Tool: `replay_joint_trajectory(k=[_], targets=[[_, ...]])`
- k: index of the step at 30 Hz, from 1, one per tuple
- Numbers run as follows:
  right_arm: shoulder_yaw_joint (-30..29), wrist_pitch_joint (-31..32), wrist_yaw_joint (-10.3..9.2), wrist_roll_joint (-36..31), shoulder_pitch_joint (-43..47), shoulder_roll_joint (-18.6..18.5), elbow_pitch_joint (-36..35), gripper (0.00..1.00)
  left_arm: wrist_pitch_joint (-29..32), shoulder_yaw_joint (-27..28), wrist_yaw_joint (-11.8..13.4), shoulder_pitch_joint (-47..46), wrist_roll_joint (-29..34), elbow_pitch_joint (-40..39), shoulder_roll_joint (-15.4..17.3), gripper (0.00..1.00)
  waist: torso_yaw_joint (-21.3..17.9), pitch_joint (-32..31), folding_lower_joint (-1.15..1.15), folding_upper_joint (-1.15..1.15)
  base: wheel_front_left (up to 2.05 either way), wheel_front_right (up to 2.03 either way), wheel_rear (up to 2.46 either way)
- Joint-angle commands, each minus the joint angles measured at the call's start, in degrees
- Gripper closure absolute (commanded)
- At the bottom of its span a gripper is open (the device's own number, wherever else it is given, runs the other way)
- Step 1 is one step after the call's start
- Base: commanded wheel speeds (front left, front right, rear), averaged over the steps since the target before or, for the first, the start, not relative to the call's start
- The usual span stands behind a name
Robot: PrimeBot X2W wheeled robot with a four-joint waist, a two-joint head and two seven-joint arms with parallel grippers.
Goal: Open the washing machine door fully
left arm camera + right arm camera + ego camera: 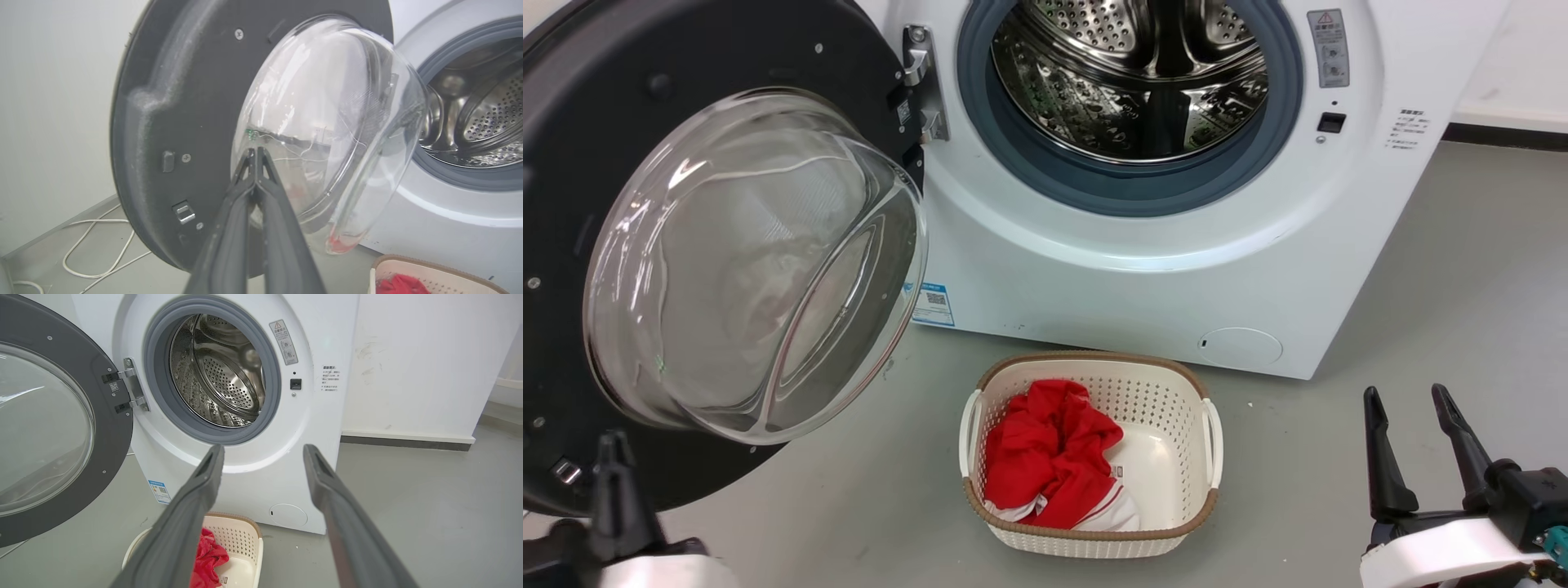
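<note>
Door first: the washing machine door (735,269) hangs swung out to my left on its metal hinge (923,82). Its dark inner face and bulging glass bowl (327,122) are turned toward me, well off the mouth of the washing machine (1143,269).

My left gripper (255,153) sits low in front of the door with its two fingers pressed together and nothing between them. In the left wrist view the tips lie over the lower left edge of the bowl. In the head view the gripper (609,445) shows against the door's bottom rim. I cannot tell whether the tips touch the door or stop just short of it.

My right gripper (1406,396) is well apart from the door, low on my right, with its fingers spread and empty. In the right wrist view its fingers (263,449) point at the white front of the machine below the opening, with the door off to the left.

Behind the door, the steel drum (1127,73) lies open inside its grey rubber ring (1127,192). A blue label (934,304) and a round flap (1240,347) sit low on the machine's front.

A white basket (1094,531) holding a red cloth (1045,457) stands just in front of the machine on the grey floor (1462,327), between my two grippers. A white cable (94,245) trails on the floor beyond the door's outer edge.
</note>
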Motion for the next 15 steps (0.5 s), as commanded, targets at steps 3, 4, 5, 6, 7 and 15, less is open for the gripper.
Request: replay_joint_trajectory(k=[3, 4, 5, 6, 7, 15], targets=[[-0.19, -0.19, -0.04, -0.25, 0.46, 0.09, 0.11, 0.0, 0.35, -3.3, -0.77, 0.09, 1.44, -0.89, -1.15, 1.0, -1.36, -0.73, 0.0, 0.0, 0.0, 0.0, 0.0], [-0.1, -0.11, -0.04, -0.38, 0.38, 0.09, 0.15, 0.0, 0.54, -4.46, -1.19, -0.2, 1.73, -0.95, -1.36, 1.0, -1.8, -0.86, 0.0, 0.0, 0.0, 0.0, 0.0], [-0.03, 0.0, -0.04, -0.51, 0.24, 0.09, 0.08, 0.0, 0.67, -5.44, -1.43, -0.66, 2.21, -1.01, -1.58, 1.0, -2.27, -0.86, 0.0, 0.0, 0.0, 0.0, 0.0], [-0.09, -0.03, -0.04, -0.62, 0.08, 0.09, 0.05, 0.0, 0.8, -6.49, -1.87, -1.25, 2.49, -0.86, -1.71, 1.0, -2.69, -0.93, 0.0, 0.0, 0.0, 0.0, 0.0], [-0.01, 0.01, -0.04, -0.65, -0.04, 0.1, 0.03, 0.0, 1.03, -7.47, -2.19, -1.72, 2.83, -0.54, -1.91, 1.0, -3.16, -1.04, 0.0, 0.0, 0.0, 0.0, 0.0], [-0.05, 0.52, -0.04, -1.13, -0.4, 0.1, -0.52, 0.0, 1.63, -13.96, -4.68, -5.92, 5.24, 2.43, -2.56, 1.0, -7.49, -1.45, 0.0, 0.0, 0.0, 0.0, 0.0]])
